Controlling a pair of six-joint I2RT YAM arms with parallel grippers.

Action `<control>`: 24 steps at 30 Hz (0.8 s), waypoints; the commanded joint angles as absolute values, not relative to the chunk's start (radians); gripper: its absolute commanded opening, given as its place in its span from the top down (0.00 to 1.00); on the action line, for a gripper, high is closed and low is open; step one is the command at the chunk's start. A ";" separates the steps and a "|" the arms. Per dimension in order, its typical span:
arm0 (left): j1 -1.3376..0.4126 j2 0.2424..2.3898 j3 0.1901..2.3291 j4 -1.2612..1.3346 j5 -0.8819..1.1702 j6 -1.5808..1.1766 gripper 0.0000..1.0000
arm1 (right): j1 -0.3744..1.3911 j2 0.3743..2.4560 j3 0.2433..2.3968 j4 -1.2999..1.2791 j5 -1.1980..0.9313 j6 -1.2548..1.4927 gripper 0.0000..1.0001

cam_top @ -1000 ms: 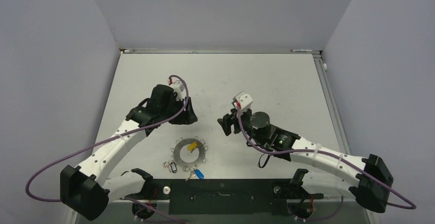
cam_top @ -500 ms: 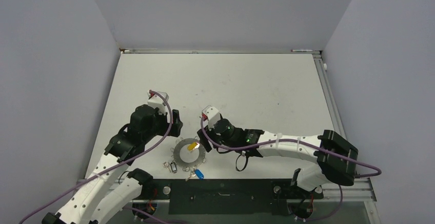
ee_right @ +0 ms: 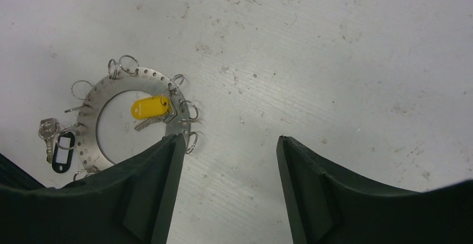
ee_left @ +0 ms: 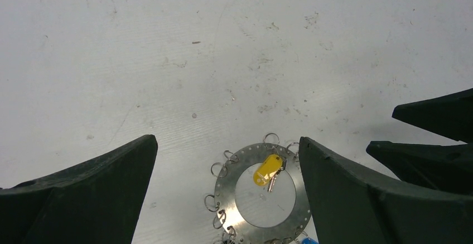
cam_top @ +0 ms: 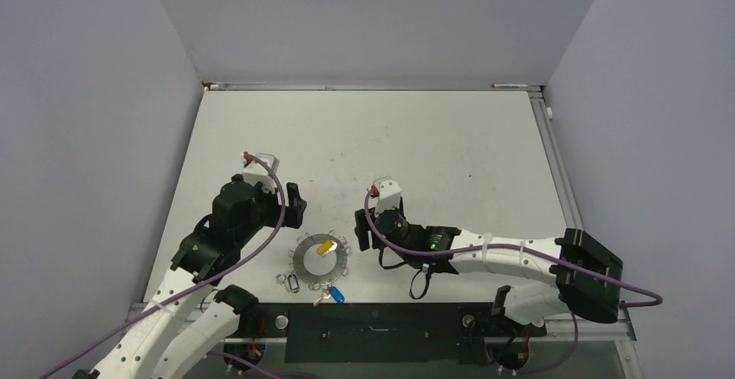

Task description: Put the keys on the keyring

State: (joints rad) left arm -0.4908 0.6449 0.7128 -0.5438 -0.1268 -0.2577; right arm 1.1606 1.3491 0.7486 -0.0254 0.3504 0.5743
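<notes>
The keyring [cam_top: 302, 259] is a flat silvery ring plate with small wire loops round its rim, lying on the table near the front. The yellow-headed key [cam_top: 325, 245] lies across its inner opening. The blue-headed key [cam_top: 335, 293] and the dark-rimmed key [cam_top: 292, 284] lie at its near edge. My left gripper [cam_top: 295, 205] is open, above and behind the ring's left; in the left wrist view [ee_left: 227, 142] the ring [ee_left: 227, 199] and yellow key [ee_left: 268, 168] show between its fingers. My right gripper [cam_top: 362, 227] is open and empty at the ring's right side [ee_right: 230, 138].
In the right wrist view the ring [ee_right: 150, 75], the yellow key [ee_right: 149, 108] and the dark-rimmed key [ee_right: 62, 144] sit left of my fingers. A black base rail [cam_top: 381, 318] runs along the table's near edge. Purple cables trail from both arms.
The right arm has come in from further back toward the ring. In the last half second the right gripper has drawn back to the right of it, and the left arm shifted slightly left.
</notes>
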 commanded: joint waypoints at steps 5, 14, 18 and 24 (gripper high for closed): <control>-0.486 0.641 0.712 -0.486 -0.099 -0.253 0.04 | 1.191 1.260 0.657 -0.032 0.401 0.650 0.37; -0.487 0.623 0.698 -0.473 -0.107 -0.249 0.04 | 1.198 1.155 0.618 0.052 0.550 0.574 0.24; -0.486 0.623 0.698 -0.472 -0.109 -0.249 0.04 | 1.198 1.106 0.687 0.024 0.675 0.475 0.18; -0.486 0.615 0.698 -0.474 -0.124 -0.250 0.04 | 1.196 0.973 0.767 -0.032 0.872 0.269 0.10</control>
